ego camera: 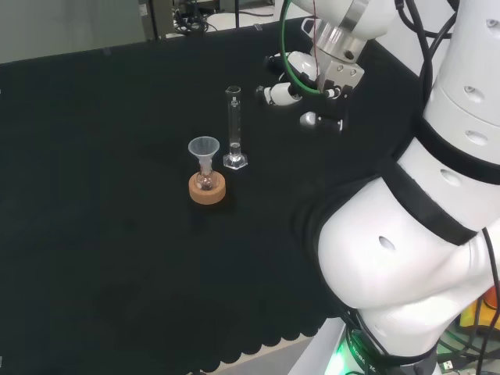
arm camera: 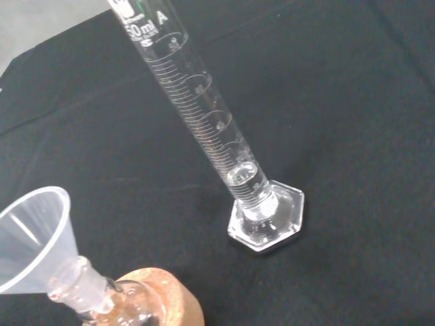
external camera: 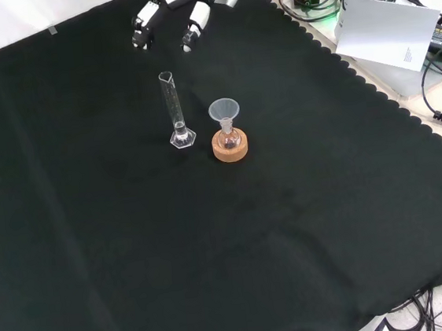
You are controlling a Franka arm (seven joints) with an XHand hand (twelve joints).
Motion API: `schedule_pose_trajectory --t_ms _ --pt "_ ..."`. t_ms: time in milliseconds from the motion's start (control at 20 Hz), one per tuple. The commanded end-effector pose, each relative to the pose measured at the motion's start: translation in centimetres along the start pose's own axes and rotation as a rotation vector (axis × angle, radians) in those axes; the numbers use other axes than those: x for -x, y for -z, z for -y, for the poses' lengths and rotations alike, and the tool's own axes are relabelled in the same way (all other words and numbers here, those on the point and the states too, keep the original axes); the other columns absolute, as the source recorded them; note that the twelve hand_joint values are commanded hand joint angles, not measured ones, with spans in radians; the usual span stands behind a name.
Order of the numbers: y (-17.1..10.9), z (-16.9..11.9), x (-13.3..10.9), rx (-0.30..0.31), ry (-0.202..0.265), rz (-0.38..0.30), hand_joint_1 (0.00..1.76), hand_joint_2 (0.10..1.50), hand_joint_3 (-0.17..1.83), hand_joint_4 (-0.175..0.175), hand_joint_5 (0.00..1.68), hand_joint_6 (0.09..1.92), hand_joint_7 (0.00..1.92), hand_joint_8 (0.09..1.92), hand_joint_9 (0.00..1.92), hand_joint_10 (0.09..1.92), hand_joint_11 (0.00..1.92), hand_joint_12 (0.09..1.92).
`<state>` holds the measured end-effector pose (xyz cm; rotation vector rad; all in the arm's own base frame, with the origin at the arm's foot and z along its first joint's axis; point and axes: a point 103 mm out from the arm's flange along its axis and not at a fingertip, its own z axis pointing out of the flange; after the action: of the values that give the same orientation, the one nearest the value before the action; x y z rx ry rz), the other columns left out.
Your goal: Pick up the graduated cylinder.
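Observation:
A tall clear graduated cylinder (ego camera: 234, 129) (external camera: 174, 109) (arm camera: 204, 122) stands upright on its hexagonal foot in the middle of the black cloth. The black and white hand (ego camera: 293, 92) (external camera: 176, 4) hangs above the cloth to the cylinder's right in the head view, and beyond it near the top edge in the front view. There is a clear gap between hand and cylinder. Its fingers are relaxed, pointing toward the cylinder, and hold nothing.
A small flask with a clear funnel (ego camera: 204, 150) (external camera: 224, 111) (arm camera: 30, 238) in its neck sits on a cork ring (ego camera: 207, 188) (external camera: 230, 146) (arm camera: 163, 299), close beside the cylinder. The arm's white links (ego camera: 422, 211) stand at the head view's right. Cables and paper (external camera: 384, 26) lie off the cloth.

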<state>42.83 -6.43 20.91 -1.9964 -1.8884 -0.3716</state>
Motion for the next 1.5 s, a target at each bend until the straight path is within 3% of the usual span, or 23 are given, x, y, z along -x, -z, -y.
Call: schedule_pose_trajectory --t_ms 50,350,650,1050,1500 --pt "-5.2 -0.7 0.8 -0.053 0.052 -0.184 0.86 0.98 -0.17 -0.050 0.41 0.09 0.18 0.67 0.44 0.64 0.28 1.34" --pt "-7.2 -1.8 1.2 -0.065 0.077 -0.236 0.91 0.96 -0.17 -0.050 0.40 0.09 0.22 0.69 0.44 0.65 0.27 1.35" --pt "-8.3 -2.2 2.0 -0.089 0.083 -0.239 0.92 0.96 -0.17 -0.051 0.41 0.09 0.24 0.69 0.46 0.66 0.27 1.35" --pt "-10.1 -2.1 2.2 -0.096 0.135 -0.294 0.93 0.94 -0.17 -0.051 0.42 0.09 0.25 0.69 0.48 0.65 0.27 1.35" --pt "-11.8 -2.9 2.2 -0.081 0.200 -0.450 0.97 0.93 -0.17 -0.050 0.45 0.09 0.30 0.68 0.55 0.61 0.32 1.32"
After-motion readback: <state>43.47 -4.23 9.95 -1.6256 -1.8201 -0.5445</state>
